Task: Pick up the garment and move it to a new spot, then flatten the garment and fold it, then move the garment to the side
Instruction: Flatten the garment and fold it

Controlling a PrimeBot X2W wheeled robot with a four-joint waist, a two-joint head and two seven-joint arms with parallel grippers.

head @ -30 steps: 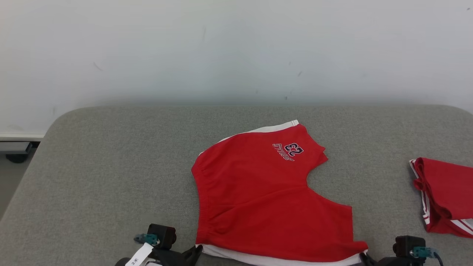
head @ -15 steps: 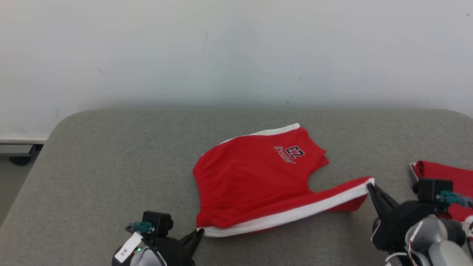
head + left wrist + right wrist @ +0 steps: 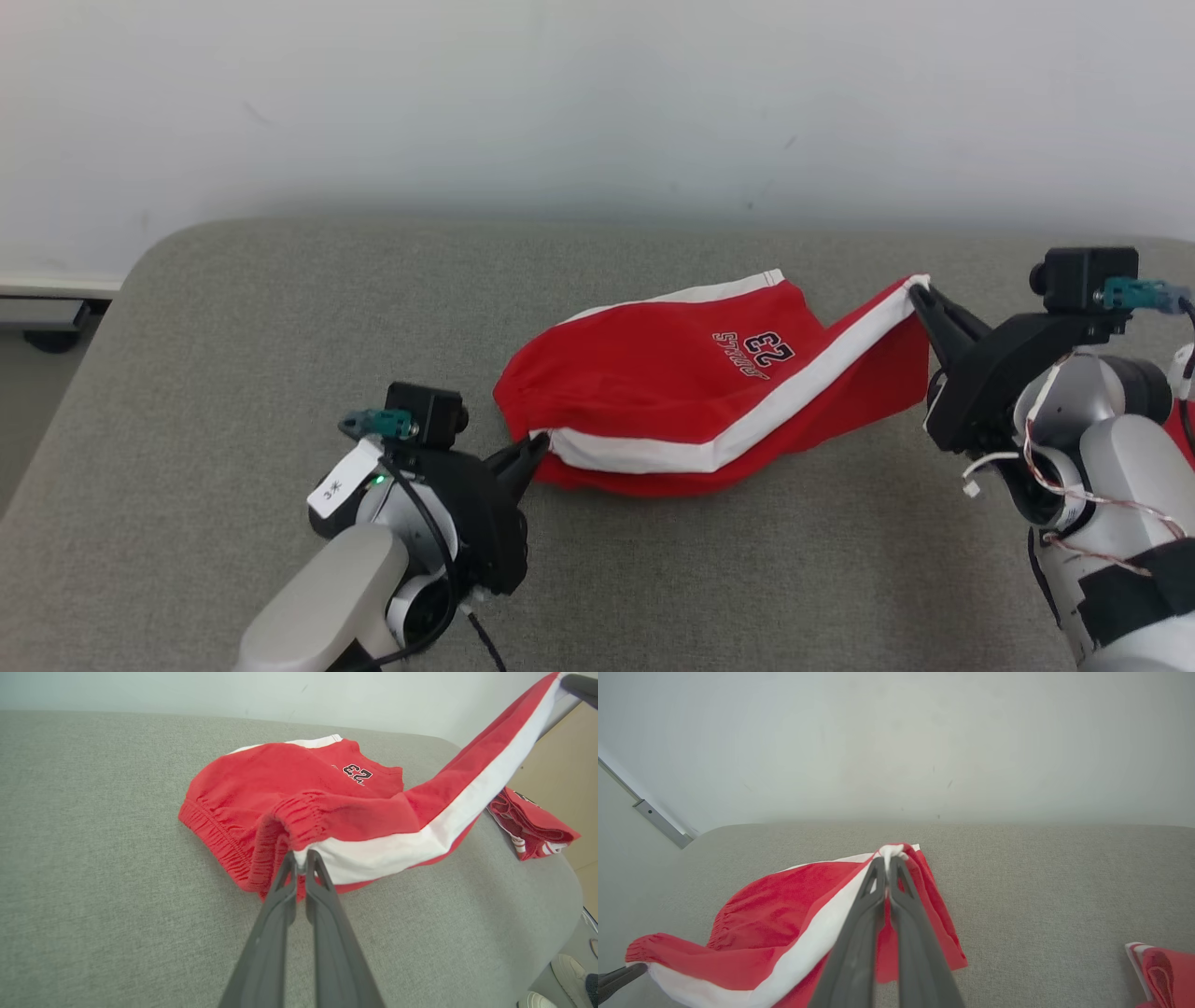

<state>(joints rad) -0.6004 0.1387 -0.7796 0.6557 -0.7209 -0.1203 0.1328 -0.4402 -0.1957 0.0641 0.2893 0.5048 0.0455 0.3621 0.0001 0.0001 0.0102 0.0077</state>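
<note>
Your left claw is clamped on the waistband end of the red shorts' white stripe, low over the grey bench. Your right claw pinches the stripe's other end, held higher. The rest of the shorts lies mid-bench. The left wrist view adds the elastic gathers, a second red garment near the bench edge, and a shoe beyond it.
</note>
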